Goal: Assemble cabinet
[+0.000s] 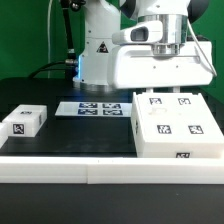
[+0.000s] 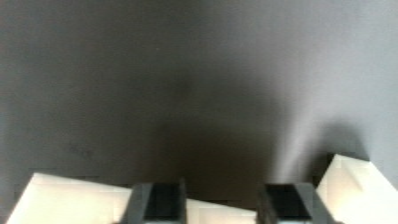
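cabinet [image 1: 170, 128] | front edge near table [image 1: 70, 140] edge | block [image 1: 25, 121] well apart

Cabinet body [image 1: 170, 128]: large white box, lying flat on the black desk [image 1: 80, 135] at the exterior view's right. Four black-and-white square tags on its top face, one more on the front edge. Small block [image 1: 25, 121]: white, one tag on top, lying flat, well apart at the exterior view's left.
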Controlling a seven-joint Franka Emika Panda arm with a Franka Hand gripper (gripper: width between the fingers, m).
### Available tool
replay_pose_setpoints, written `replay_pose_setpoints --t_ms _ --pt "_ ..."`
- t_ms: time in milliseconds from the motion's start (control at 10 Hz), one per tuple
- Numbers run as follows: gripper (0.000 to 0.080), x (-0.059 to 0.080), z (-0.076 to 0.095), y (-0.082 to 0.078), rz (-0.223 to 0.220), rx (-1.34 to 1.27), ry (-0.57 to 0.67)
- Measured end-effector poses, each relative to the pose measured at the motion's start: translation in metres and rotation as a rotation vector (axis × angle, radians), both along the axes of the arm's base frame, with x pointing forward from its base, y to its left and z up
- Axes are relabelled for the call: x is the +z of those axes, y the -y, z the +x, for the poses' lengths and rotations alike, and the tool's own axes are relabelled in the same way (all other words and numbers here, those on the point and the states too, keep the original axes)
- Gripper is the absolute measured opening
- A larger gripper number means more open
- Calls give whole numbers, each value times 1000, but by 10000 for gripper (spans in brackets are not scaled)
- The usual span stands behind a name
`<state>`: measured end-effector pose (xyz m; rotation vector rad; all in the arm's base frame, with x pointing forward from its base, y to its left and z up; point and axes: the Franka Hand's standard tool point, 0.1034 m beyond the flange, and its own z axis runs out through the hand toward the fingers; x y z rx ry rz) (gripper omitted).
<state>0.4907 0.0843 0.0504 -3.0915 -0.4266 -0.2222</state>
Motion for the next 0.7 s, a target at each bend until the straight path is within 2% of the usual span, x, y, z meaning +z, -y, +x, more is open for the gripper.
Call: replay_pose_setpoints --t_ms 300,600,700 --pt "191 13 3 4 -4 6 -13" --pt "187 44 11 6 -10 5 -53" --pt "181 49 15 4 -9 7 -49"
